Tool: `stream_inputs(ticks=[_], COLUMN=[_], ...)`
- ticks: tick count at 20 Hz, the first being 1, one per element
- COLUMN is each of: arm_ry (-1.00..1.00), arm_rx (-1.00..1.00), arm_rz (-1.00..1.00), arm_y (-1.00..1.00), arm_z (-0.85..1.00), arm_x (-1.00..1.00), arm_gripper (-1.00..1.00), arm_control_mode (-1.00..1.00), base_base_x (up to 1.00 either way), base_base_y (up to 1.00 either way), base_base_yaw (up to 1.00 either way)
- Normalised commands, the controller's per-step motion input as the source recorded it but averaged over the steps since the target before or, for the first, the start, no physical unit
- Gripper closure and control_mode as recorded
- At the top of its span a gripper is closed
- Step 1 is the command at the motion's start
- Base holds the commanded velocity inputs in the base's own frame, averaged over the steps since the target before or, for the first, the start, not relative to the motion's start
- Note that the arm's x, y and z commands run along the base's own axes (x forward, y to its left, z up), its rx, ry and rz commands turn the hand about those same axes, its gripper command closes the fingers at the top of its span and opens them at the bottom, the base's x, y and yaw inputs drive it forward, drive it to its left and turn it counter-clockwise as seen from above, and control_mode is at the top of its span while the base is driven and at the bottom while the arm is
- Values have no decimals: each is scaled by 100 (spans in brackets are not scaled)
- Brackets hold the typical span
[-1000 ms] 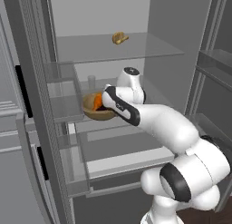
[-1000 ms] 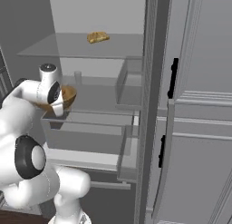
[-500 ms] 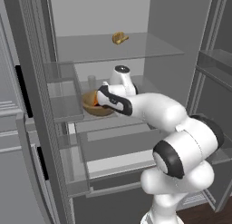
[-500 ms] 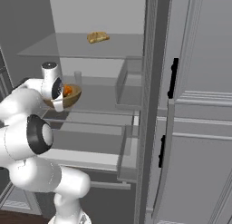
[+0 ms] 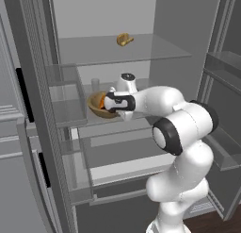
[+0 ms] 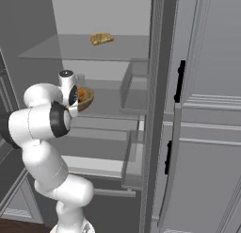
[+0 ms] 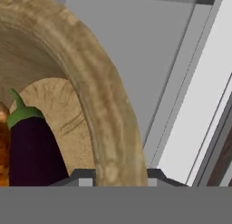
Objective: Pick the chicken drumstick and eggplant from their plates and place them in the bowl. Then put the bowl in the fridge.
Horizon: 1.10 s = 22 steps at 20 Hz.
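Observation:
My gripper (image 7: 120, 178) is shut on the thick rim of the light-brown wooden bowl (image 7: 97, 105), one fingertip on each side of the wall. Inside the bowl lie the dark purple eggplant (image 7: 31, 150) with its green stem and, at the left edge, a sliver of the orange-brown drumstick (image 7: 3, 146). In the left base view the gripper (image 5: 109, 103) holds the bowl (image 5: 98, 104) inside the open grey fridge (image 5: 141, 50), at the middle glass shelf. From the right, the bowl (image 6: 86, 99) shows the drumstick (image 6: 81, 93) on top. Both plates are out of view.
A golden bread piece (image 5: 124, 39) lies on the upper glass shelf. A small clear glass (image 5: 95, 83) stands just behind the bowl. Clear drawers (image 5: 113, 152) sit below the middle shelf. Door bins (image 6: 134, 93) flank the opening on the open fridge doors.
The arm has stretched forward, and the bowl has gone deeper into the fridge over the middle shelf. The grip on the rim is unchanged.

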Motion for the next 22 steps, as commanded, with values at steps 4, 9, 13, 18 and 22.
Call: stream_inputs(ticks=[4, 9, 13, 18, 22], arm_ry=[10, 5, 0, -9, -19], arm_rx=[0, 0, 0, 6, 11], arm_rz=[-2, -3, -2, -3, -2], arm_y=[-7, 0, -4, -21, -18], arm_z=[-10, -4, -14, 4, 22], arm_x=[55, 39, -36, -51, -55], arm_gripper=[100, 100, -100, -100, -100], arm_control_mode=[-100, -100, -100, -100, -100], base_base_x=[0, 0, 0, 0, 0], base_base_y=[0, 0, 0, 0, 0], base_base_yaw=[0, 0, 0, 0, 0])
